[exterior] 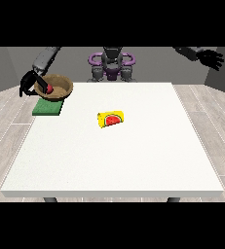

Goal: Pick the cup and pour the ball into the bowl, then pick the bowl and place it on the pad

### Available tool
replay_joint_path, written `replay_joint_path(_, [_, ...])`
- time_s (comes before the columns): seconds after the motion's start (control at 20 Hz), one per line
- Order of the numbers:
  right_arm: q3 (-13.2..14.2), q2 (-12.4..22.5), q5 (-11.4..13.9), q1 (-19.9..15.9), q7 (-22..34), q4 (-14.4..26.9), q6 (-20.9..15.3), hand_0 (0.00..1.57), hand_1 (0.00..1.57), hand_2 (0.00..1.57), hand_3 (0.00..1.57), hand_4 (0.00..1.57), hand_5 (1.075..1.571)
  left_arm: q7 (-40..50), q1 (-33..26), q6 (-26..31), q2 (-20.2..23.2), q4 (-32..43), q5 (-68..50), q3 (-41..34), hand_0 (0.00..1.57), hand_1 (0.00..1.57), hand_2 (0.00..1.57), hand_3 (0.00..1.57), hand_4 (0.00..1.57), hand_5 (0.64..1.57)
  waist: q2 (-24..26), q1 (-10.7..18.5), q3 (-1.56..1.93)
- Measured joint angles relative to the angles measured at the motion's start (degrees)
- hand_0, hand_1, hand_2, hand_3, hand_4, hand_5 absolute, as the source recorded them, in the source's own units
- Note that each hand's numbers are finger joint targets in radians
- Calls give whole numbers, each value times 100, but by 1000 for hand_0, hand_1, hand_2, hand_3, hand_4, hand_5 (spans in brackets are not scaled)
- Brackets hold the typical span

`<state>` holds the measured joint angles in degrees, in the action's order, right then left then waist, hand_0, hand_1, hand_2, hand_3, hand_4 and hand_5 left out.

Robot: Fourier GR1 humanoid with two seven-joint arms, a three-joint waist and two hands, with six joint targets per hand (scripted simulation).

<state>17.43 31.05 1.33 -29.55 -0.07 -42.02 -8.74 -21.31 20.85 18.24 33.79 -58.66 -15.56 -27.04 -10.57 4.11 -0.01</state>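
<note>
Nearest, the cup (111, 119) lies on its side mid-table, seemingly spent. Beyond it, the hand at the view's left (28, 83) grips the rim of the bowl (55, 87), ball (49, 89) inside, over the pad (47, 108), probably for setting down. Farthest, the hand at the view's right (210, 58) hangs idle, fingers spread.

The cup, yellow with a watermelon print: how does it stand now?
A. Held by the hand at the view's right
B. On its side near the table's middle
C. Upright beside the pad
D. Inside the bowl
B: the cup lies on its side on the white table, apart from both hands.
</note>
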Motion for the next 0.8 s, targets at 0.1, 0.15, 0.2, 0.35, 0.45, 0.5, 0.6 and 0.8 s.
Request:
replay_joint_path(0.1, [94, 43, -61, -34, -96, 74, 16, 1571, 1571, 1571, 0, 747, 1566, -50, 5, 160, 185, 153, -79, -118, 0, 0, 0, 0, 1193, 1557, -73, 18, 1])
replay_joint_path(0.15, [152, 45, -89, -52, -220, 141, -5, 1571, 1571, 1571, 0, 685, 1567, -113, 20, 229, 229, 169, -114, -149, 0, 0, 0, 0, 1187, 1557, -165, 48, 1])
replay_joint_path(0.2, [123, 3, -68, -111, -129, 111, -78, 1571, 1571, 1571, 252, 544, 1561, -164, 39, 272, 275, 307, -108, -168, 0, 0, 0, 0, 1185, 1559, -163, 23, 2])
replay_joint_path(0.35, [297, 225, -96, -206, -3, 281, -227, 1218, 1218, 1411, 1299, 0, 1553, -269, 54, 378, 386, 379, -150, -234, 0, 0, 0, 0, 1188, 1558, -287, 75, 2])
replay_joint_path(0.45, [439, 410, -133, -202, -110, 489, -217, 850, 850, 880, 1102, 0, 1513, -357, 19, 394, 365, 299, -185, -257, 0, 0, 0, 0, 1175, 1551, -398, 126, 3])
replay_joint_path(0.5, [472, 423, -144, -227, -135, 587, -229, 614, 614, 681, 1057, 0, 1520, -247, 79, 428, 452, 270, -242, -282, 0, 0, 0, 0, 1174, 1548, -423, 144, 2])
replay_joint_path(0.6, [484, 459, -168, -333, -108, 688, -165, 316, 316, 484, 730, 0, 1495, -258, 114, 454, 511, 311, -247, -291, 0, 0, 0, 0, 1179, 1552, -476, 161, 5])
replay_joint_path(0.8, [504, 495, -236, -401, -132, 869, 55, 0, 0, 140, 93, 0, 1370, -258, 88, 448, 507, 338, -268, -293, 0, 0, 0, 0, 1158, 1547, -422, 153, 4])
